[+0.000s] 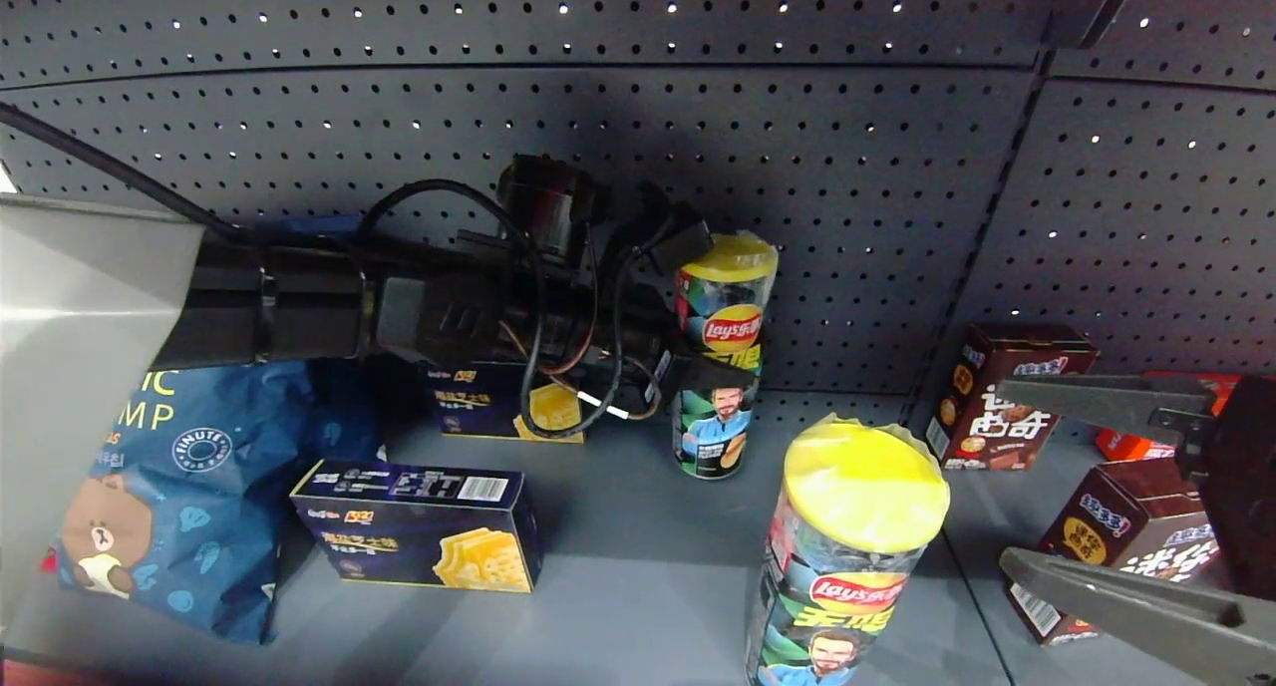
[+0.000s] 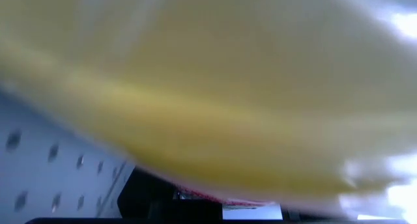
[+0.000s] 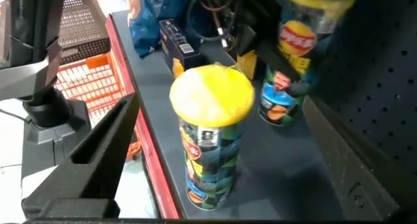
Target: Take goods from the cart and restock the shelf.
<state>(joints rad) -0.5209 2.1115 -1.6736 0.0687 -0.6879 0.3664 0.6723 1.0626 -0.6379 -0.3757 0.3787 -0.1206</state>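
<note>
the left hand (image 1: 700, 307) is clamped on an upright chips can (image 1: 736, 329), whose base is set on the shelf (image 1: 618, 576) close to the pegboard back (image 1: 847, 168). the right hand (image 1: 1007, 475) is held with fingers apart, and a second chips can (image 1: 847, 566) is stood just beyond its fingertips, untouched.

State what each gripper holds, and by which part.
Left gripper grips the rear chip can around its middle. Right gripper is open, holding nothing.

rear can (image 1: 714, 432) behind front can (image 1: 847, 566) | box (image 1: 419, 526) left of both | bag (image 1: 199, 487) far left
</note>
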